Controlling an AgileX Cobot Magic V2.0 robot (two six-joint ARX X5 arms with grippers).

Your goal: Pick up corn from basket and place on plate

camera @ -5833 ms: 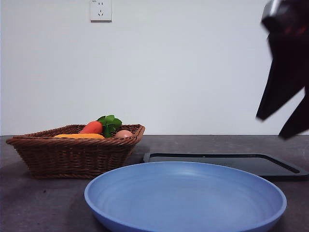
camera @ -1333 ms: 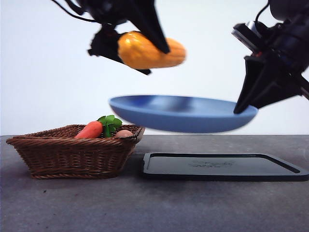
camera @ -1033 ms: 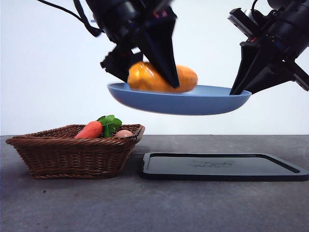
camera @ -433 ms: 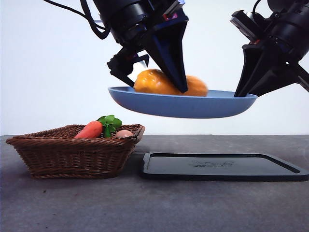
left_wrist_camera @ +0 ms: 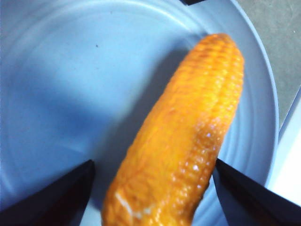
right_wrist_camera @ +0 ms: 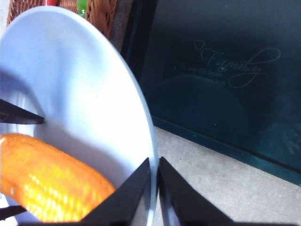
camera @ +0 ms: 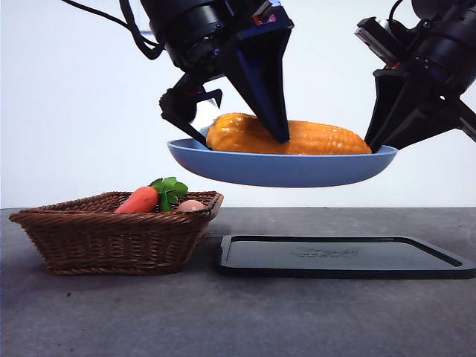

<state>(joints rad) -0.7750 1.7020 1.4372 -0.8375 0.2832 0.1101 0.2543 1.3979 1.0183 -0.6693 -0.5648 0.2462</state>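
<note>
The light-blue plate (camera: 282, 168) hangs level in the air above the black tray, with my right gripper (camera: 374, 147) shut on its right rim; the right wrist view shows both jaws pinching the plate's rim (right_wrist_camera: 151, 141). The orange-yellow corn (camera: 297, 138) lies flat along the plate, bumpy kernels showing (left_wrist_camera: 183, 136). My left gripper (camera: 232, 128) stands over the corn's left end, open, one jaw on each side of the cob (left_wrist_camera: 154, 162). The brown wicker basket (camera: 111, 238) sits on the table at the left, below the plate's left edge.
A red-orange carrot (camera: 141, 199) with green leaves and a pale egg-like thing (camera: 191, 206) lie in the basket. A flat black tray (camera: 342, 256) rests on the grey table right of the basket, directly under the raised plate (right_wrist_camera: 225, 70).
The corn has dropped from a tilted hold into lying flat along the plate, and the left jaws have spread off it. The plate stays held up at about the same height.
</note>
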